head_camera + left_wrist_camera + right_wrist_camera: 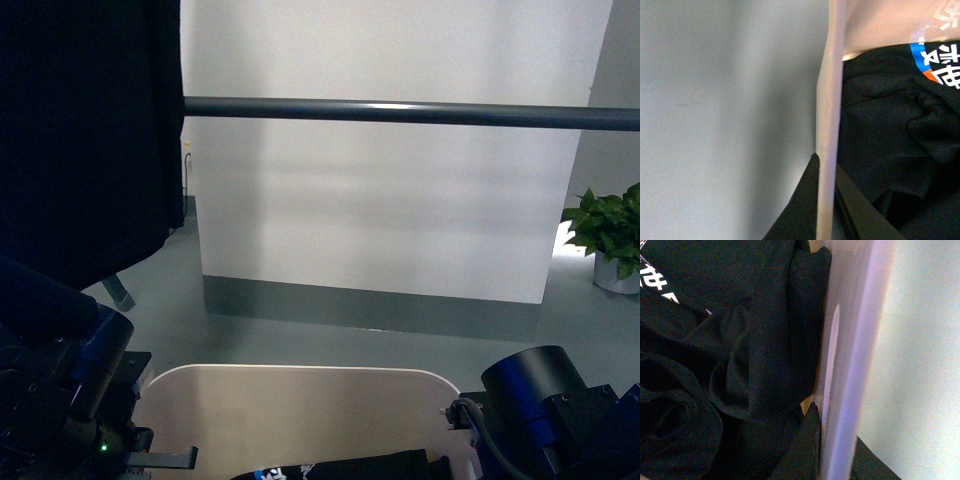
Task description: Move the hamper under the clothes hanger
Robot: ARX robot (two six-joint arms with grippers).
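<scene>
The beige hamper [300, 405] sits low in the front view, between my arms, with dark clothes inside. My left gripper [826, 210] is shut on the hamper's left rim [832, 100], one finger outside and one inside. My right gripper [832, 450] is shut on the right rim [855, 355] the same way. The clothes hanger's dark grey bar [420, 112] runs across above and beyond the hamper. A black T-shirt [85, 130] hangs from it at the left. One angled leg [118, 290] shows below the shirt.
A white wall panel [380, 210] with a dark grey base stands behind the bar. A potted green plant [608, 240] stands at the far right on the grey floor [330, 340]. Black clothes [895, 130] with a blue and white print fill the hamper.
</scene>
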